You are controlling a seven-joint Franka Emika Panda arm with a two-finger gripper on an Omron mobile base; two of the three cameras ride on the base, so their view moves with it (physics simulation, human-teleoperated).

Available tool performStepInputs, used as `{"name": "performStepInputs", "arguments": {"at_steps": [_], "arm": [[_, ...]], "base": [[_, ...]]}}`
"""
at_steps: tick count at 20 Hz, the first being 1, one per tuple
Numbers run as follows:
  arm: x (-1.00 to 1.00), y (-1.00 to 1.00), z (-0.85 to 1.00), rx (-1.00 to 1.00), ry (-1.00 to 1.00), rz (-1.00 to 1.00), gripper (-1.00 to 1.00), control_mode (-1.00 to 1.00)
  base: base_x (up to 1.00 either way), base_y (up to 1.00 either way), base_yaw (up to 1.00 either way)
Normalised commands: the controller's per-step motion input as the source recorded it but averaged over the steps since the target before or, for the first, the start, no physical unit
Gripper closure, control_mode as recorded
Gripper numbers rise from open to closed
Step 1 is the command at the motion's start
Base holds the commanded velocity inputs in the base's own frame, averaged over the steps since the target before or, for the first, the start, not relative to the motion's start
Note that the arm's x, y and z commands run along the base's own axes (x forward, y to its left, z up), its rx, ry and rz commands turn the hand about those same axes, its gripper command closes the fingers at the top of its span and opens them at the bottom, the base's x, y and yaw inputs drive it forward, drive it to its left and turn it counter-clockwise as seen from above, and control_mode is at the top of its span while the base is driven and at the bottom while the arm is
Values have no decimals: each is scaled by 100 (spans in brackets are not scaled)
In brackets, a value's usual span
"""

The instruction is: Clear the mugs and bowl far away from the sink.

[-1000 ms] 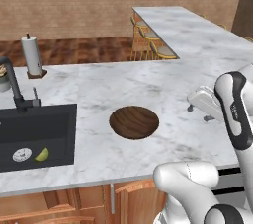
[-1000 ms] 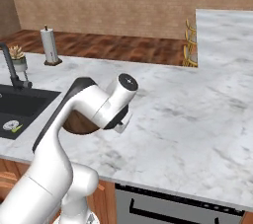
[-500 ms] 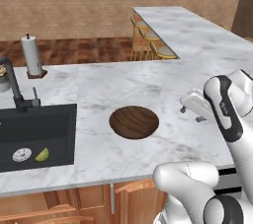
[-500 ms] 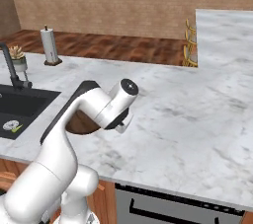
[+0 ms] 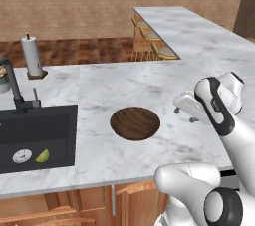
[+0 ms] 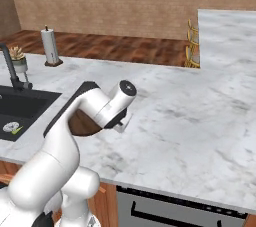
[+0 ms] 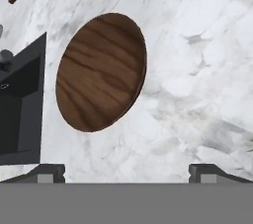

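The wide dark brown wood-grain bowl [image 5: 135,123] rests on the marble counter, a little right of the black sink [image 5: 45,125]. My gripper [image 5: 182,112] hovers above the counter just right of the bowl, open with nothing between its fingers. In the hand view the bowl [image 7: 101,72] lies ahead of the open gripper [image 7: 127,174] and slightly left, with the sink [image 7: 20,109] to the left of it. A small bright green lime wedge [image 5: 42,156] lies in the basin beside the silver drain [image 5: 22,156]. From the right base view my arm covers most of the bowl [image 6: 82,123].
A tall black faucet [image 5: 15,88] stands behind the sink, with a small potted plant [image 6: 17,58] beside it. A paper towel holder [image 5: 32,56] is at the counter's back left. Bar stools [image 5: 149,41] line the far counter wing. Bare marble stretches to the right.
The gripper has moved left over the counter toward the bowl, staying open. The bowl and the things in the sink have not moved.
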Motion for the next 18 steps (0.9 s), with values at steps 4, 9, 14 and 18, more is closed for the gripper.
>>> {"name": "performStepInputs", "arguments": {"at_steps": [4,9,14,18], "arm": [[20,16,-13,0,0,0,-100,-100],[9,7,-18,0,0,0,-100,-100],[15,0,-18,0,0,0,-100,-100],[14,0,-25,0,0,0,-100,-100]], "base": [[0,0,0],[0,0,0],[0,0,0],[0,0,0]]}}
